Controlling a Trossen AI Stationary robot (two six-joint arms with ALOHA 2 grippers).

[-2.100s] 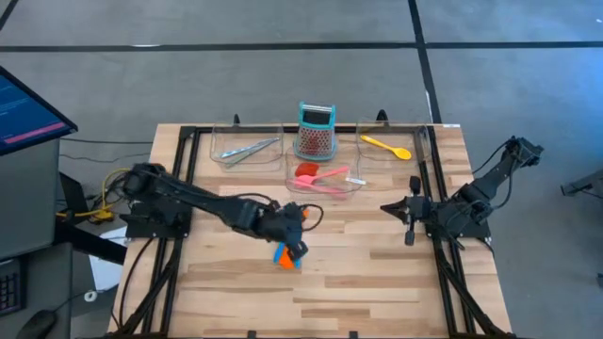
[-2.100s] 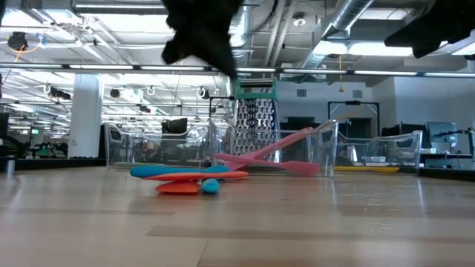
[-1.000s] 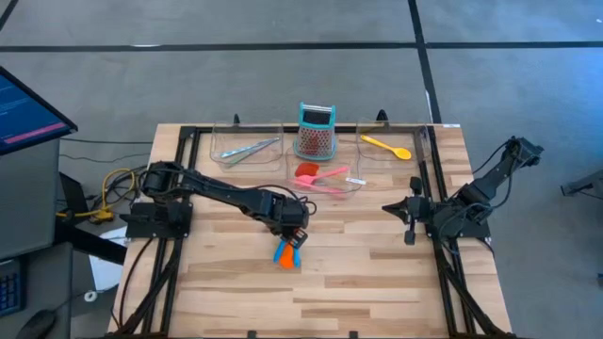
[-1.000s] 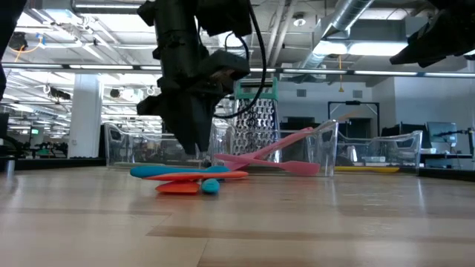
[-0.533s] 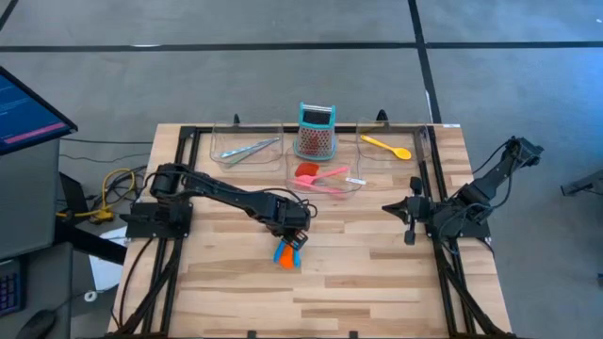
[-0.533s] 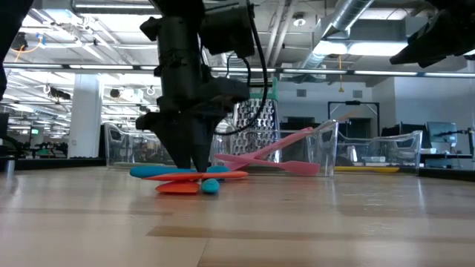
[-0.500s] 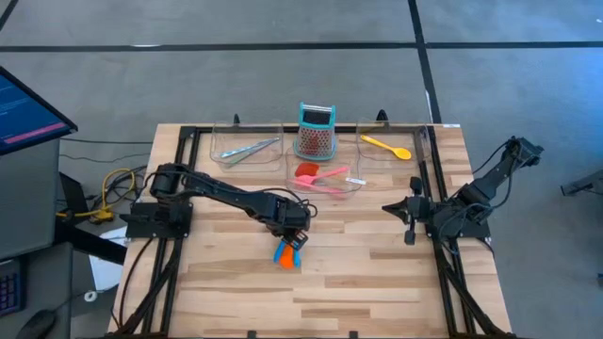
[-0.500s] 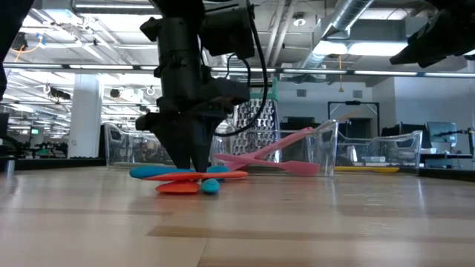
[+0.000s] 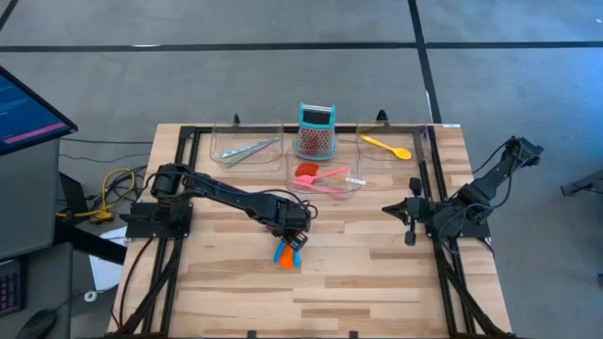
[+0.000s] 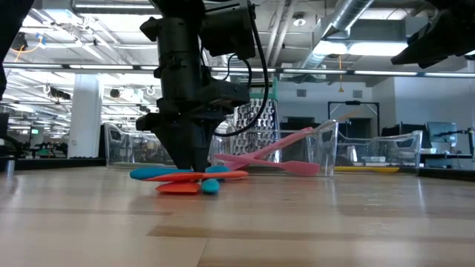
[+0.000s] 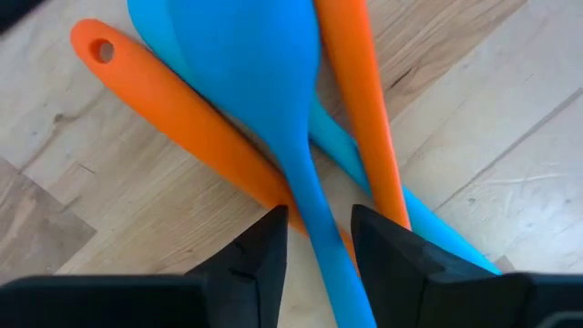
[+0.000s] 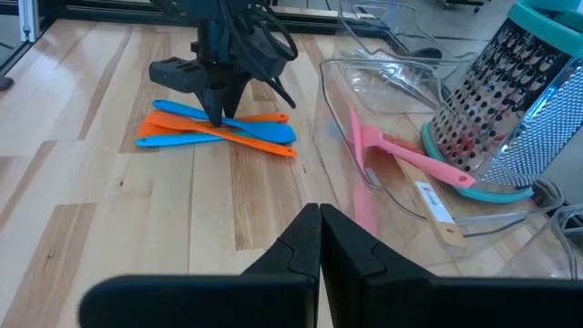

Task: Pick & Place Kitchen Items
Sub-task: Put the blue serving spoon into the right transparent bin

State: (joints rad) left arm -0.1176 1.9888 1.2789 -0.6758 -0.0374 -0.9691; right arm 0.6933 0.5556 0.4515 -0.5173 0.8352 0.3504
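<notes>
Your left gripper (image 9: pixel 294 236) covers the upper end of the utensil pile in the high view, so you cannot count the pieces there. The left wrist view sorts it out: a blue spoon (image 11: pixel 264 91) lies on top, its handle running straight between the 2 parted fingers (image 11: pixel 260 260), which sit either side of it without clearly touching. Under it cross 2 orange utensils (image 11: pixel 182 118) and another blue one (image 11: pixel 437 232), partly hidden.

In the low view the pile (image 10: pixel 189 176) lies flat on the table (image 10: pixel 297 222), long axes running side to side, in front of the grater (image 10: pixel 256 122). Seen from above, the pile (image 9: pixel 285 254) runs roughly away from the grater (image 9: pixel 317 130), toward the table's near edge.

A pink spatula (image 9: pixel 325 175) leans tilted in the clear tray (image 9: pixel 353 186) just in front of the grater, with something red beside it.

Your right gripper (image 12: pixel 319 239) waits well to the grater's right, fingers pressed together on nothing.
</notes>
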